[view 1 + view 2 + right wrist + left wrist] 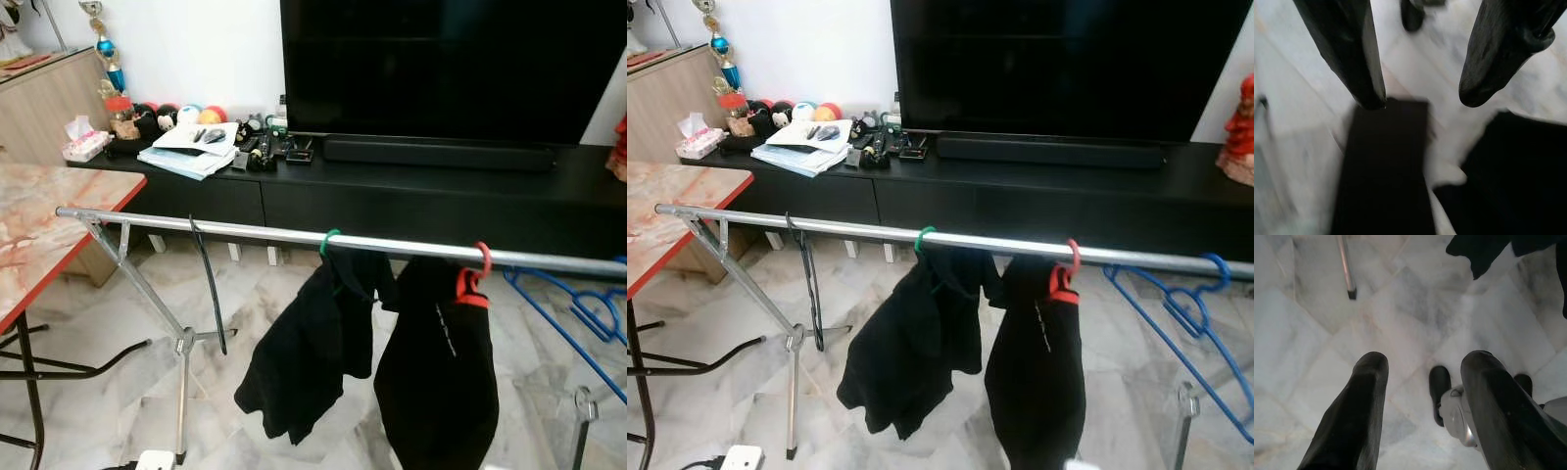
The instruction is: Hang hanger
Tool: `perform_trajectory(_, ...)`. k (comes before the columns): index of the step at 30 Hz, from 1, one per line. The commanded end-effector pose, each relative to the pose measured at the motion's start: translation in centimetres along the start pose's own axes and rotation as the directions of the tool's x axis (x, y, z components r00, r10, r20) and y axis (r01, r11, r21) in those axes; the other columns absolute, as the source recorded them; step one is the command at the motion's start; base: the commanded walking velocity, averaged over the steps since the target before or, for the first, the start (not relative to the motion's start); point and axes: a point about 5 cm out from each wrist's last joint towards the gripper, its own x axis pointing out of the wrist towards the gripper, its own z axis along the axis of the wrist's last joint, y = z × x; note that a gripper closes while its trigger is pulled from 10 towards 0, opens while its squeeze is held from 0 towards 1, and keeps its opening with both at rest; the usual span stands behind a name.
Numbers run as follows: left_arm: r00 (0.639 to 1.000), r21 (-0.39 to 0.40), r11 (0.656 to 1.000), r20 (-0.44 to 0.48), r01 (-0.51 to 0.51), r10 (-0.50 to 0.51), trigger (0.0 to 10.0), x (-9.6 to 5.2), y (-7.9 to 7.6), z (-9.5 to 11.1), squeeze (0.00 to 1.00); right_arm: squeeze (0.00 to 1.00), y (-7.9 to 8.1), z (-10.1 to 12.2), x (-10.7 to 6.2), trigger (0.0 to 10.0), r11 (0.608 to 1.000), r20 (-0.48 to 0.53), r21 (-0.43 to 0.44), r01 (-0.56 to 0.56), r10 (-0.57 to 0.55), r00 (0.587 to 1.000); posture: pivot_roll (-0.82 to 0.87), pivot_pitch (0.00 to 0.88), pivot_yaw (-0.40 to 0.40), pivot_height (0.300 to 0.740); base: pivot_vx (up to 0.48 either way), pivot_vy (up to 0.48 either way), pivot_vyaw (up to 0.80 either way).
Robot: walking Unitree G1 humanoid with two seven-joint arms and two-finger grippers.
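Observation:
A silver clothes rail (255,231) runs across in front of me at chest height. On it an empty black hanger (211,284) hangs at the left. A green hanger (329,238) carries a black garment (313,362), and a red hanger (480,264) carries another black garment (436,377). Blue hangers (1185,313) hang at the rail's right end. My left gripper (1425,361) is open over the marble floor, holding nothing. My right gripper (1423,100) is open too, low above the floor and dark cloth.
A marble-topped table with a red edge (39,230) stands at the left. Behind the rail is a long black TV cabinet (411,191) with a large TV (451,69) and clutter. The rack's legs (181,392) reach the floor near a white object (157,458).

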Motion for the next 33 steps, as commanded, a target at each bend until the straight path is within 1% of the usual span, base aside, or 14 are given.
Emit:
perform_trajectory(1,0.999,-0.009,1.000,-0.034,-0.003,0.002,10.0,-0.3,0.1,-1.1,0.00,0.00,-0.2,-0.6,-0.3,10.0,1.000,-0.001,0.009,0.009,-0.009,1.000,-0.01,0.042,0.016,0.740,0.000,0.000,0.00)
perform_trajectory(6,0.999,-0.008,1.000,-0.038,0.003,-0.003,10.0,-0.3,0.0,-1.2,0.00,0.00,0.0,-0.1,-0.3,10.0,1.000,0.045,0.015,0.014,-0.014,0.999,-0.02,0.047,0.015,0.740,0.000,0.000,0.00)
perform_trajectory(10,0.999,-0.005,1.000,-0.042,0.010,-0.010,10.0,-0.3,-0.1,-1.3,0.00,0.00,0.4,1.1,-0.3,10.0,1.000,0.143,0.016,0.017,-0.019,0.989,-0.02,0.050,0.011,0.740,0.000,0.000,0.00)
perform_trajectory(11,0.999,-0.003,1.000,-0.044,0.010,-0.010,10.0,-0.3,-0.1,-1.4,0.00,0.00,0.5,2.0,-0.4,10.0,0.999,0.215,0.026,0.022,-0.027,0.976,-0.02,0.050,0.011,0.740,0.000,0.000,0.00)
perform_trajectory(12,0.999,-0.003,1.000,-0.044,0.010,-0.010,10.0,-0.3,-0.1,-1.4,0.00,0.00,0.5,2.0,-0.4,10.0,0.999,0.215,0.026,0.022,-0.027,0.976,-0.02,0.050,0.011,0.740,0.000,0.000,0.00)
perform_trajectory(13,0.999,-0.002,1.000,-0.046,0.010,-0.010,10.0,-0.3,-0.1,-1.4,0.00,0.00,0.5,2.7,-0.7,10.0,0.999,0.276,0.043,0.027,-0.038,0.961,-0.02,0.052,0.006,0.740,0.000,0.000,0.00)
perform_trajectory(17,0.999,0.001,1.000,-0.052,0.013,-0.013,10.0,-0.4,-0.2,-1.7,0.00,0.00,0.4,3.4,-1.9,10.0,0.999,0.371,0.048,0.025,-0.041,0.928,-0.04,0.056,0.003,0.740,0.000,0.000,0.00)
perform_trajectory(21,0.998,0.006,1.000,-0.058,0.022,-0.021,10.0,-0.3,-0.5,-1.8,0.00,0.00,0.4,3.4,-3.2,10.0,1.000,0.414,0.016,0.011,-0.017,0.910,-0.04,0.059,0.001,0.740,0.000,0.000,0.00)
perform_trajectory(23,0.998,0.008,1.000,-0.056,0.027,-0.027,10.0,-0.3,-0.7,-1.7,0.00,0.00,0.4,3.9,-3.8,10.0,1.000,0.444,0.008,0.013,-0.016,0.896,-0.04,0.057,0.000,0.740,0.000,0.000,0.00)
perform_trajectory(25,0.998,0.007,1.000,-0.054,0.029,-0.028,10.0,-0.2,-0.8,-1.7,0.00,0.00,0.3,5.0,-4.5,10.0,0.999,0.492,0.020,0.029,-0.035,0.870,-0.04,0.057,-0.001,0.740,0.000,0.000,0.00)
perform_trajectory(27,0.998,0.008,1.000,-0.054,0.029,-0.029,10.0,-0.2,-0.8,-1.6,0.00,0.00,0.2,5.3,-4.6,10.0,0.999,0.500,0.024,0.033,-0.040,0.865,-0.05,0.057,-0.001,0.740,0.000,0.000,0.00)
perform_trajectory(28,0.998,0.008,1.000,-0.054,0.030,-0.030,10.0,-0.2,-0.8,-1.6,0.00,0.00,0.0,6.0,-4.8,10.0,0.998,0.522,0.036,0.047,-0.059,0.851,-0.05,0.057,-0.001,0.740,0.000,0.000,0.00)
perform_trajectory(30,0.998,0.008,0.999,-0.053,0.032,-0.032,10.0,-0.2,-0.8,-1.6,0.00,0.00,-0.6,8.4,-5.0,10.0,0.994,0.585,0.062,0.089,-0.108,0.804,-0.05,0.057,0.001,0.740,0.000,0.000,0.00)
perform_trajectory(33,0.998,0.015,0.999,-0.053,0.036,-0.035,10.0,-0.2,-1.0,-1.5,0.00,0.00,-0.6,9.5,-5.1,10.0,0.994,0.603,0.063,0.085,-0.106,0.791,-0.05,0.056,0.002,0.740,0.000,0.000,0.00)
